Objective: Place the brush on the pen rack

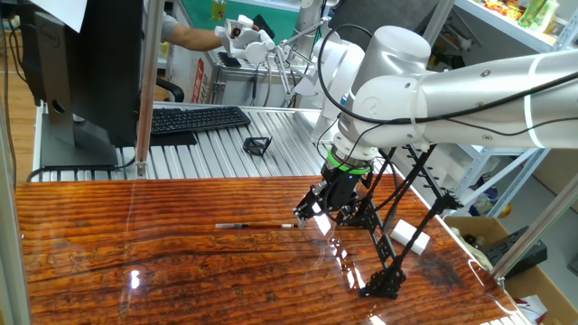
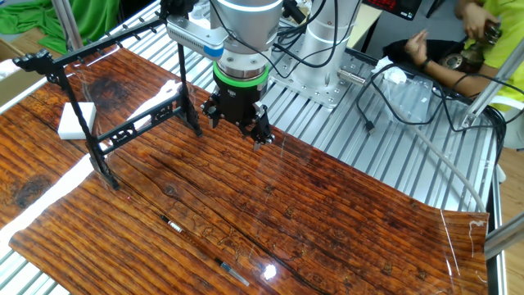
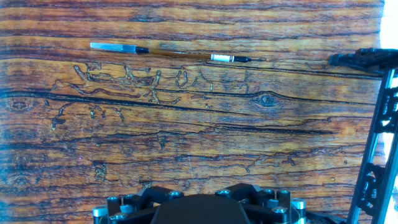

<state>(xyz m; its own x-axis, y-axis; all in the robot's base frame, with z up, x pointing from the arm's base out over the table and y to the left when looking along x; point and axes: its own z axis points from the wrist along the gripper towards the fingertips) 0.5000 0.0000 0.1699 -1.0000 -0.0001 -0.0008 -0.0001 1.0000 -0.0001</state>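
Note:
The brush (image 1: 255,225) is a thin dark stick with a pale silvery end. It lies flat on the wooden table, and also shows in the other fixed view (image 2: 203,250) and across the top of the hand view (image 3: 169,53). The pen rack (image 1: 390,236) is a long black frame of slanted rods, standing just right of my hand; it sits at the left in the other fixed view (image 2: 123,131) and on the right edge of the hand view (image 3: 375,134). My gripper (image 1: 314,219) hovers above the table between brush and rack, touching neither; its fingers look spread and empty (image 2: 237,129).
A white block (image 1: 404,233) lies on the table under the rack. A small black wire frame (image 1: 257,144), a keyboard (image 1: 194,118) and a monitor stand on the metal bench behind the table. A person (image 2: 458,49) sits beyond the robot base.

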